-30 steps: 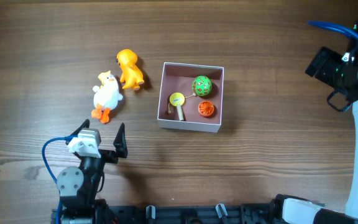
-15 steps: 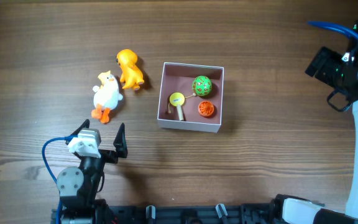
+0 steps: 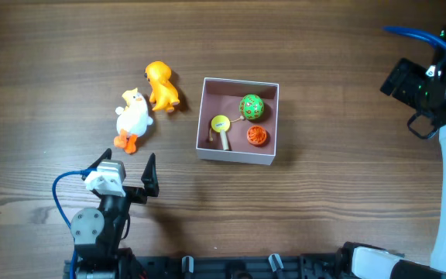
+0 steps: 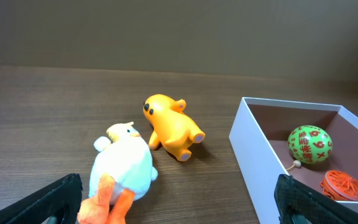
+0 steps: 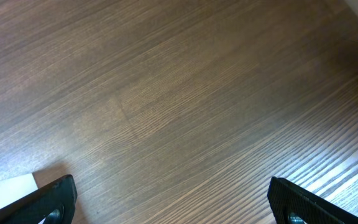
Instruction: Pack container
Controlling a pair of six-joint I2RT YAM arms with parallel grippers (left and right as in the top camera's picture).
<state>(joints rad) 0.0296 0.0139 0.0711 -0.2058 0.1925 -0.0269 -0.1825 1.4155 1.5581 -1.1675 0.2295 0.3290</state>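
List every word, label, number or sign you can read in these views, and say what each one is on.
No text is legible.
Green ball: red printed marks, some shaped like digits or crosses, too blurred to read.
Yellow disc toy: a small dark mark on its face, too small to read.
Container, white duck, orange figure: no writing visible.

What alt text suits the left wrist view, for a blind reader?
A white container with a pink inside stands at right on a wooden table, holding a green ball and an orange ball. Left of it lie an orange toy and a white duck; the left gripper's jaws are open.
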